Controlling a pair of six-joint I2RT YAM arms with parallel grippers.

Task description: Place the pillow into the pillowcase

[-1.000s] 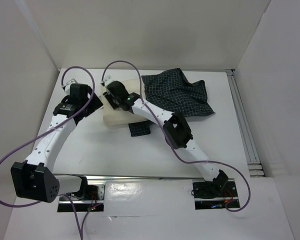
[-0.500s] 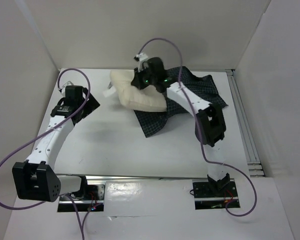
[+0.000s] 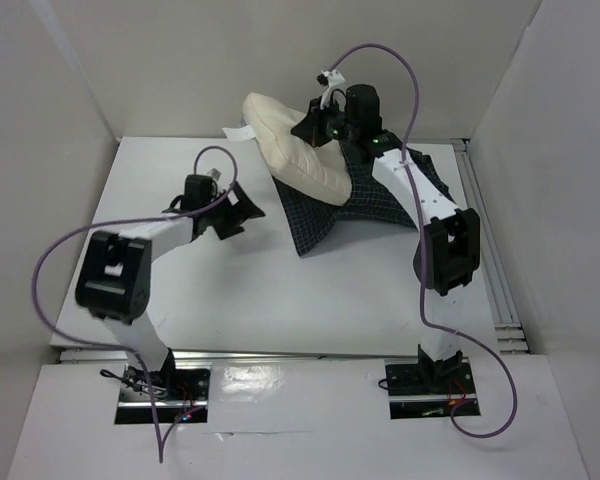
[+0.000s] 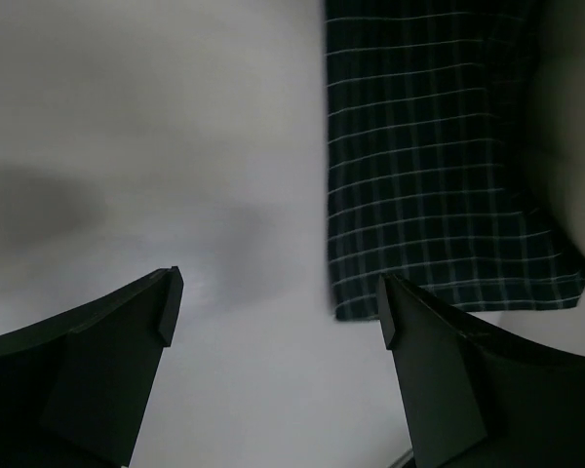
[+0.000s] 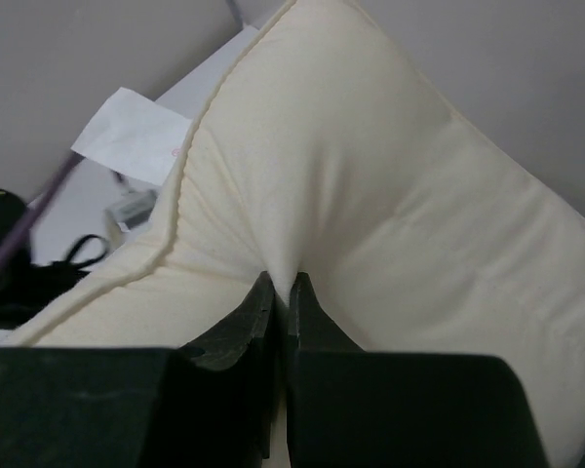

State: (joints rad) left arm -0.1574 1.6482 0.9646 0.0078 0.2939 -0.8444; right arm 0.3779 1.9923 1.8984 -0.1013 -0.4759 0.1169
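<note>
From the overhead view I see my right arm rising from its base at the lower right, bending at the elbow near the right edge of the table (image 3: 230, 290), with the forearm running up and left toward the top centre of the frame. The right gripper (image 3: 320, 128) sits there with its jaws pinched nearly together on a fold of the pillow (image 3: 302, 160). The right wrist view confirms it: the right gripper's (image 5: 281, 285) two dark fingers meet on a puckered crease of the cream pillow (image 5: 370, 175), which fills most of that frame. The pillow hangs tilted at the upper centre, its upper left corner showing against the back wall and a small white tag (image 3: 240, 133) sticking out at the left; its lower right end overlaps the pillowcase (image 3: 370, 205), which lies spread and rumpled on the table at centre right. My left arm folds up from its base at the lower left, elbow raised at the left, forearm reaching right toward the centre. The left gripper (image 3: 242, 212) stands with its jaws wide apart and nothing between them, near the pillowcase's left edge. In the left wrist view the left gripper (image 4: 278, 292) frames bare table, with the checked pillowcase (image 4: 429, 166) in the upper right.
</note>
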